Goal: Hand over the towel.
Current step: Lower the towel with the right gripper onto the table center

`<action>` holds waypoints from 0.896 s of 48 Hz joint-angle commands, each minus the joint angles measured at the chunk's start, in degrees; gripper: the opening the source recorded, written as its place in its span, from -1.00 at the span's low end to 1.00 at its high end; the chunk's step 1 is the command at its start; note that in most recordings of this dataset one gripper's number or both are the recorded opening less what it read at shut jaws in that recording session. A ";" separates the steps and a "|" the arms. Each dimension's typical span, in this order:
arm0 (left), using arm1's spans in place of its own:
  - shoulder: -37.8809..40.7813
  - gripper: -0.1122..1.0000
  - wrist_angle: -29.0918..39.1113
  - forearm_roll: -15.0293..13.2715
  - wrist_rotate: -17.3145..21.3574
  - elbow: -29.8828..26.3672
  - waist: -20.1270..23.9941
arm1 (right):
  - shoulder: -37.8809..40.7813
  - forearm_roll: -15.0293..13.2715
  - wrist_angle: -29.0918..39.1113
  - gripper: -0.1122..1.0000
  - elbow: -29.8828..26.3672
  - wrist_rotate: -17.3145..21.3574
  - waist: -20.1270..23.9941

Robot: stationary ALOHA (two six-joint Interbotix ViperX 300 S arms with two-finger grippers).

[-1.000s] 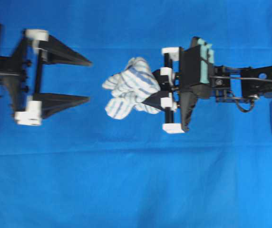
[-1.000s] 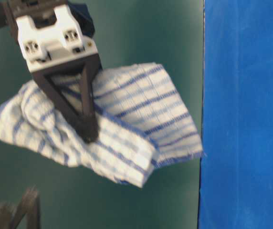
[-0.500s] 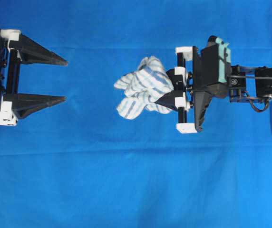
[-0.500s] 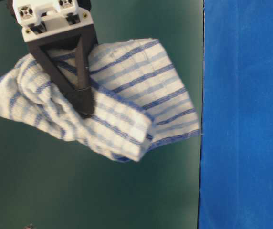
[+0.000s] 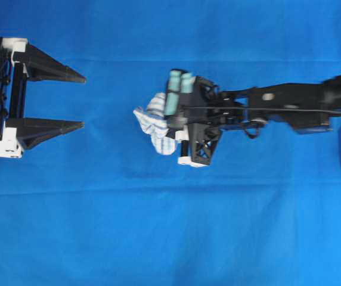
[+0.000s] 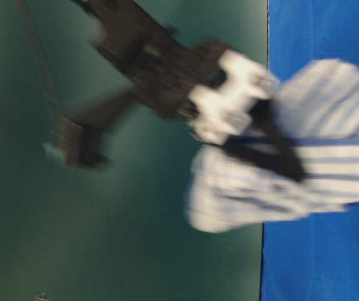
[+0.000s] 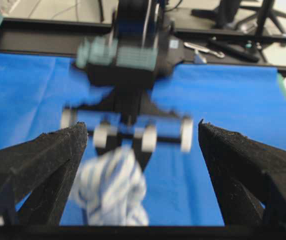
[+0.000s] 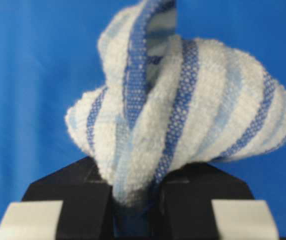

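The towel [image 5: 154, 123] is a bunched white cloth with blue stripes, held above the blue cloth near the middle. My right gripper [image 5: 171, 126] is shut on it, its wrist tipped so that the towel points left. The right wrist view shows the towel [image 8: 183, 100] fanning out above the shut right gripper [image 8: 135, 200]. My left gripper [image 5: 83, 101] stands open at the far left, a clear gap away from the towel. Its two black fingers [image 7: 48, 165] frame the blurred towel [image 7: 110, 192], which hangs off-centre, close to the left finger. At table level the towel [image 6: 317, 169] is motion-blurred.
A large plain blue cloth [image 5: 158, 226] covers the whole table. Beyond its far edge a black rail [image 7: 43, 37] and loose tools [image 7: 218, 47] show in the left wrist view. A dark green wall [image 6: 104, 238] fills the table-level view's left side.
The right arm has swung left toward the left gripper, tipping its wrist over with the towel still in it. The left gripper drew back left earlier and has since stayed put, open.
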 commanded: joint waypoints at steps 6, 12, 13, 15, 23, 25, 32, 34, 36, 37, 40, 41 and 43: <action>0.53 0.89 -0.26 -0.09 0.00 -0.70 -0.09 | 4.75 0.26 0.97 -0.60 -2.99 0.26 -0.26; 0.97 0.89 -0.26 0.00 0.00 -0.70 -0.09 | 5.45 0.26 1.05 -0.60 -2.55 0.26 -0.18; 0.79 0.89 -0.35 0.00 0.00 -0.70 -0.09 | 5.36 0.26 1.14 -0.60 -2.55 0.26 -0.26; 0.79 0.89 -0.26 0.00 0.00 -0.70 -0.09 | 5.36 0.26 1.14 -0.60 -2.55 0.18 -0.26; 0.97 0.89 -0.44 0.00 0.00 -0.70 -0.09 | 5.36 0.26 0.88 -0.60 -2.64 0.26 -0.18; 0.97 0.89 -0.53 0.00 0.00 -0.70 -0.09 | 5.36 0.26 0.88 -0.60 -2.55 0.26 -0.26; 1.05 0.89 -0.53 0.00 0.00 -0.70 -0.09 | 5.27 0.26 1.05 -0.59 -2.72 0.35 -0.26; 0.97 0.89 -0.53 0.00 0.00 -0.70 -0.09 | 5.27 0.26 1.14 -0.58 -2.72 0.35 -0.18; 0.97 0.89 -0.44 0.00 0.09 -0.70 -0.09 | 5.27 0.26 1.23 -0.54 -2.72 0.44 -0.26; 0.97 0.89 -0.35 0.00 0.09 -0.70 -0.09 | 5.10 0.26 1.23 -0.44 -2.72 0.53 -0.26; 0.97 0.89 -0.35 0.00 0.09 -0.70 -0.09 | 4.39 0.26 1.49 -0.10 -2.55 0.97 -0.26; 0.97 0.89 -0.35 0.00 0.09 -0.70 -0.09 | 3.96 0.26 1.49 0.01 -2.37 1.05 -0.26; 1.05 0.89 -0.26 0.00 0.09 -0.62 -0.09 | 2.46 0.09 1.23 0.21 -2.02 1.23 -0.18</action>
